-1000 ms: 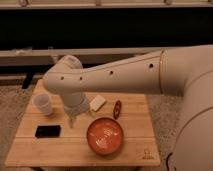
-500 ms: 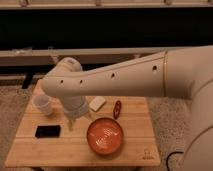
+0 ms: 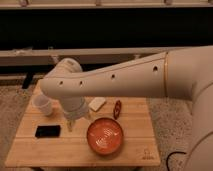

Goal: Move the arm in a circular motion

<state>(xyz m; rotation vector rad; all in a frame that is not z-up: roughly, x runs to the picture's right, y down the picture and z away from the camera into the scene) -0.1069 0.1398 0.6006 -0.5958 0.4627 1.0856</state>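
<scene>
The cream-white tubular arm reaches in from the right across the camera view, with small dark holes along it and a rounded elbow joint at the left. From the elbow the wrist turns down to the small pronged gripper, which hangs well above the wooden table, between the black phone and the red bowl. It holds nothing that I can see.
On the table lie a red-orange bowl, a black phone, a white cup, a white block and a small red object. A dark wall with a pale ledge runs behind.
The arm has barely moved; the objects on the table have not moved.
</scene>
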